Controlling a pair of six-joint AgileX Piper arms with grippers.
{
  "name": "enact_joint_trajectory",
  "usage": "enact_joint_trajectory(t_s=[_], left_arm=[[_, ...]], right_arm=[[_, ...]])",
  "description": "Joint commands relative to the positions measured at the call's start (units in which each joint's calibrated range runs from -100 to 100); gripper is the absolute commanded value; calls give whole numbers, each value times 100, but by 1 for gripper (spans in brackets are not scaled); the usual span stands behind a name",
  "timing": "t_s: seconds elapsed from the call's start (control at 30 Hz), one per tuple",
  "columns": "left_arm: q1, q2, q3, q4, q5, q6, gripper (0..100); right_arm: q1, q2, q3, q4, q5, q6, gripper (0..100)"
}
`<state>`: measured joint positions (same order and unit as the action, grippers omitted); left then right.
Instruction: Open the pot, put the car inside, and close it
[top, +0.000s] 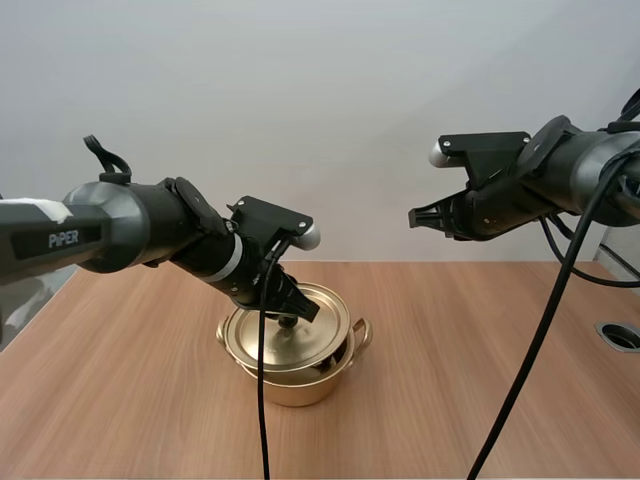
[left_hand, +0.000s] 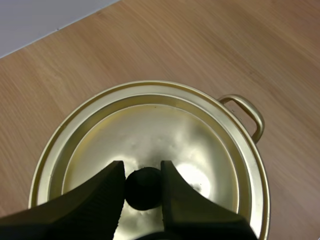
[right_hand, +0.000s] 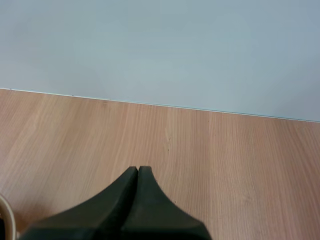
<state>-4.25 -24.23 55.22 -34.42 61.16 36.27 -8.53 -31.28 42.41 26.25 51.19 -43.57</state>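
A gold pot stands mid-table with its gold lid on top, sitting slightly askew with a dark gap at the right rim. My left gripper reaches down onto the lid. In the left wrist view its fingers pinch the lid's black knob from both sides, with a pot handle just past the lid. My right gripper hangs high above the table to the right of the pot, its fingers together as one dark wedge with nothing in them.
The wooden table stretches around the pot and ends at a pale wall behind. A round cable hole sits in the tabletop at the far right edge.
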Motion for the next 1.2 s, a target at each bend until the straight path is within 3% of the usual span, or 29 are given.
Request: enact_joint_trajectory(t_s=[0.0, 0.2, 0.23, 0.33, 0.43, 0.5, 0.67, 0.73, 0.9, 1.17], left_arm=[[-75, 135, 2, 26, -22, -2, 0], [-186, 267, 2, 122, -285, -2, 0], [-186, 267, 2, 169, -305, -2, 4], [-186, 267, 2, 376, -382, -36, 28], [-186, 267, -28, 511, -690, -276, 62], [-186, 267, -76, 571, -850, -358, 74], [-186, 107, -324, 597, -870, -440, 72], [-186, -51, -511, 597, -870, -590, 64], [-179, -693, -937, 612, -815, -674, 3], [-179, -2423, -953, 895, -1368, -871, 0]], right_arm=[[1, 0, -4, 6, -6, -17, 0], [1, 0, -4, 6, 28, -36, 0], [1, 0, -4, -8, 28, -37, 0], [1, 0, -4, -8, 28, -89, 0], [1, 0, -4, -8, 46, -91, 0], [1, 0, -4, -8, 46, -91, 0], [1, 0, -4, 3, 95, -91, 0], [1, -9, -4, 13, 95, -91, 0], [1, -170, -4, 115, 186, -91, 0], [1, -744, -4, 347, 288, -91, 0]])
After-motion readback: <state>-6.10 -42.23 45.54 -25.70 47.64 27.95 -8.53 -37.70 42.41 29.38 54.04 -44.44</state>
